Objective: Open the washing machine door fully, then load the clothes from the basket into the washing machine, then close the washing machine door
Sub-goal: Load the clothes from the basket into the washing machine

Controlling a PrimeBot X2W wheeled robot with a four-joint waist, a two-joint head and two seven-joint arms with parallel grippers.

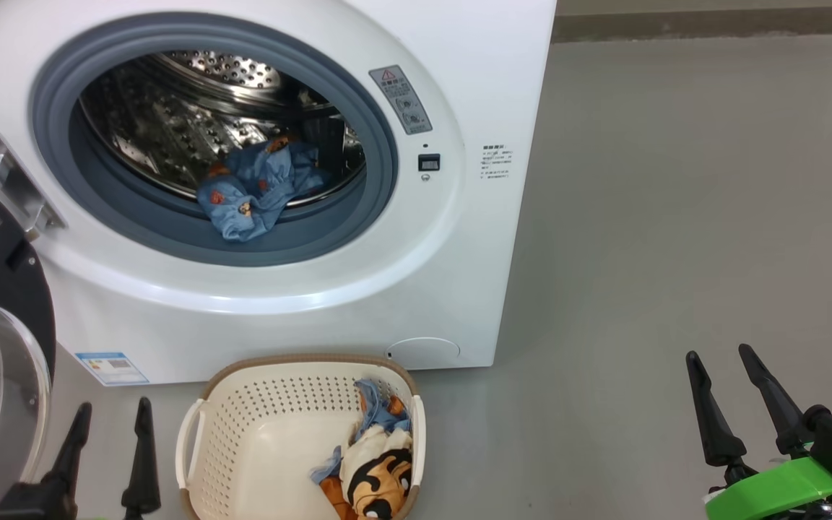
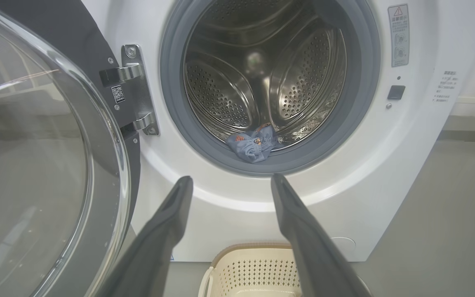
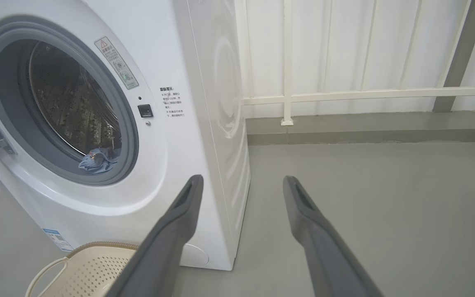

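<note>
Left pincer (image 1: 114, 404) and right pincer (image 1: 718, 352) both apart, empty. Clothes (image 1: 376, 455) lie in the basket (image 1: 243, 426), just right of the left one, well left of the right. Come down vertical, pinch a fat fold, lift clear of the rim.

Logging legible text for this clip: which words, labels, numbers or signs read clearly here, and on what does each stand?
Grey warning sticker on the washing machine front: red warning triangle; text too small to read.
Printed block right of it: Chinese characters, too blurred to quote.
Blue label at lower front: unreadable.
QR code sticker on the washing machine door: no legible words.
</note>
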